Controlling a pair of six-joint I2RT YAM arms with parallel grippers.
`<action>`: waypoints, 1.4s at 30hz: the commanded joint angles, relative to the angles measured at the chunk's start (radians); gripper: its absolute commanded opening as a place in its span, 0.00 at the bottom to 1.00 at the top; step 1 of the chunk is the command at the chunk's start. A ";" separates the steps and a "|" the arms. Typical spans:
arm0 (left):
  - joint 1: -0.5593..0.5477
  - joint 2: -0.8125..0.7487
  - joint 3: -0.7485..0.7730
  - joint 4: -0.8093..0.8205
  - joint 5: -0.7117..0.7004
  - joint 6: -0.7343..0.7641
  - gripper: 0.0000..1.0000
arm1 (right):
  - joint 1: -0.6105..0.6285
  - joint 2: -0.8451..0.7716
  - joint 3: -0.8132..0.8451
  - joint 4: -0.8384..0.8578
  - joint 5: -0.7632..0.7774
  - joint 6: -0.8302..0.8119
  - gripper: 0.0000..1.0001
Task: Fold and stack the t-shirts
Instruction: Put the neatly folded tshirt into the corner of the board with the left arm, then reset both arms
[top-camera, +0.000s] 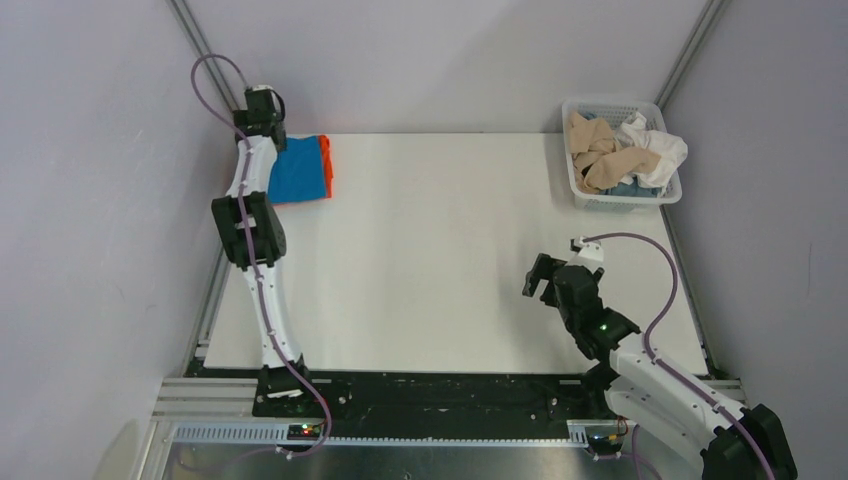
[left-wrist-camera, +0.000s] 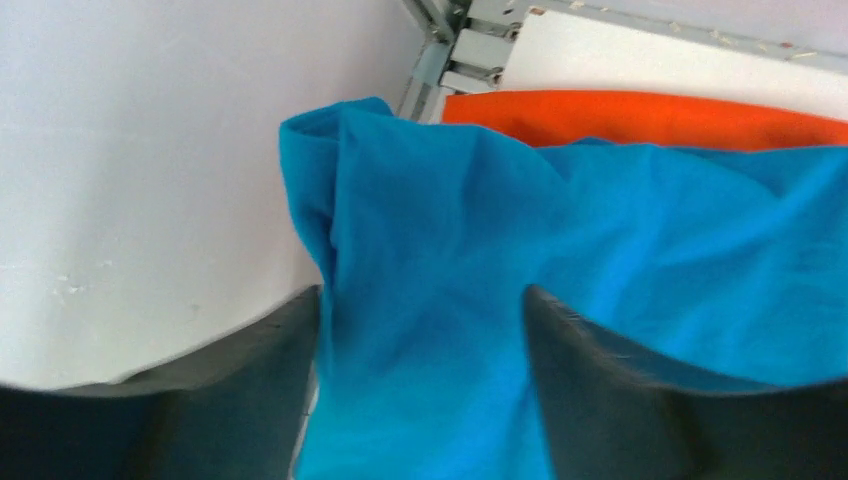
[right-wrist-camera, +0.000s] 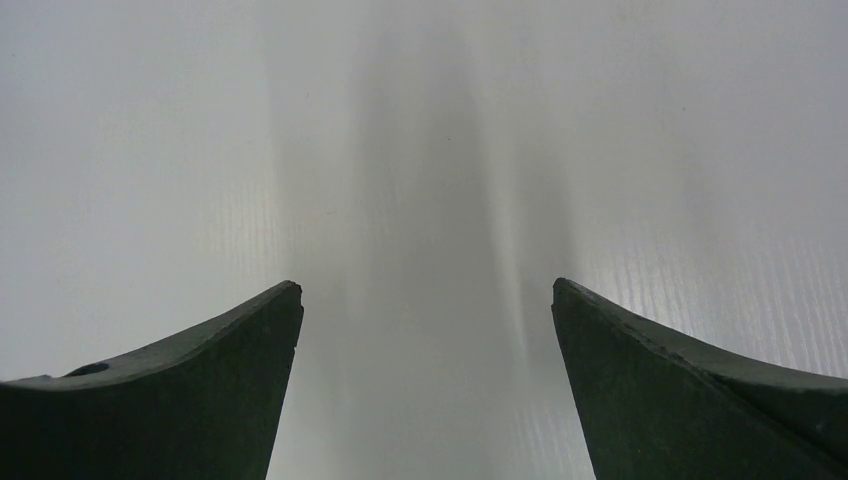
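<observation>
A folded bright blue t-shirt (top-camera: 300, 172) lies on a bright orange t-shirt (top-camera: 326, 165) at the table's far left corner. My left gripper (top-camera: 270, 135) hangs over the blue shirt's far left edge. In the left wrist view the left gripper (left-wrist-camera: 423, 330) has its jaws apart with blue cloth (left-wrist-camera: 600, 230) between and under them, and the orange shirt (left-wrist-camera: 640, 118) shows behind. A beige t-shirt (top-camera: 600, 150) and a white t-shirt (top-camera: 655, 140) lie crumpled in the basket. My right gripper (top-camera: 540, 280) is open and empty over bare table (right-wrist-camera: 427, 300).
The white lattice basket (top-camera: 620, 203) stands at the far right corner. Grey walls and metal rails close in the table on the left, back and right. The white tabletop (top-camera: 440, 240) lies between the two arms.
</observation>
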 joint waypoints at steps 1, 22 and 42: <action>0.027 -0.018 0.009 0.046 0.012 -0.044 0.85 | 0.016 0.009 0.050 0.055 0.035 0.007 0.99; -0.165 -0.512 -0.432 0.133 0.193 -0.345 1.00 | 0.047 -0.137 0.093 -0.130 -0.063 0.029 0.99; -0.812 -1.731 -1.878 0.342 -0.014 -0.734 1.00 | 0.051 -0.195 0.113 -0.378 -0.049 0.096 0.99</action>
